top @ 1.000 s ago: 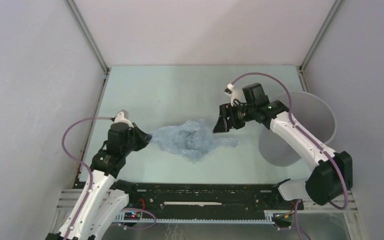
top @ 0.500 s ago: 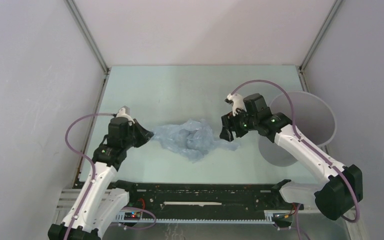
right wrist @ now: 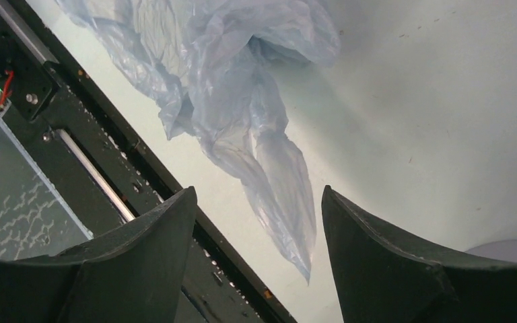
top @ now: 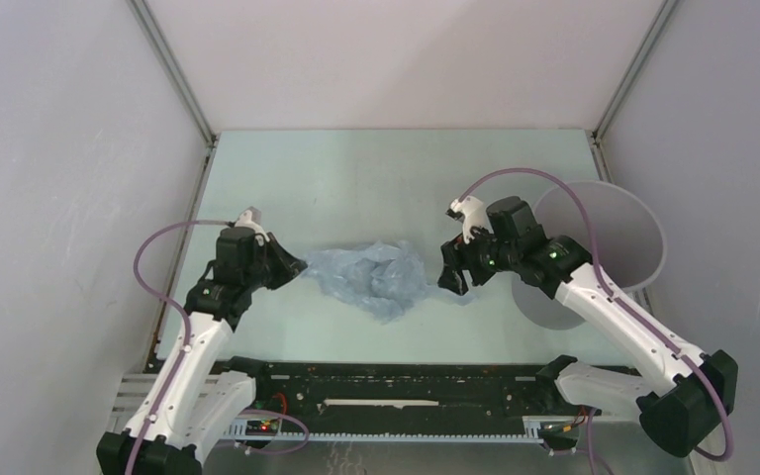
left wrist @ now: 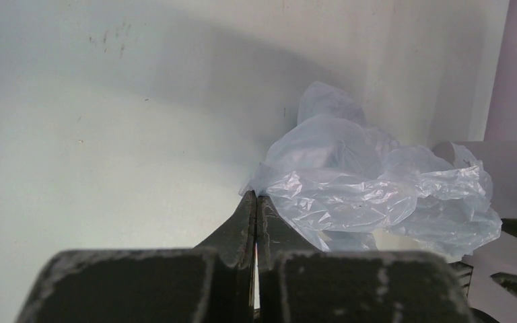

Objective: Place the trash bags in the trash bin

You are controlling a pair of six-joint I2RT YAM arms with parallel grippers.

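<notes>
The trash bag (top: 376, 277) is a crumpled pale blue film lying mid-table. My left gripper (top: 295, 267) sits at its left end. In the left wrist view the jaws are closed tip to tip (left wrist: 256, 198), with the corner of the bag (left wrist: 370, 182) caught at the tips. My right gripper (top: 452, 279) is open and hangs over the bag's right end. In the right wrist view the bag's thin tail (right wrist: 283, 195) lies between the spread fingers (right wrist: 259, 192), untouched. The light grey trash bin (top: 614, 228) stands at the right edge, behind the right arm.
A black rail (top: 406, 381) runs along the table's near edge, close under the right gripper in its wrist view (right wrist: 94, 168). Grey enclosure walls close in the left, back and right sides. The bin is against the right wall.
My right gripper has moved toward the near edge and a little right, down over the bag's tail, still open. My left gripper has shifted slightly, still shut at the bag's left end.
</notes>
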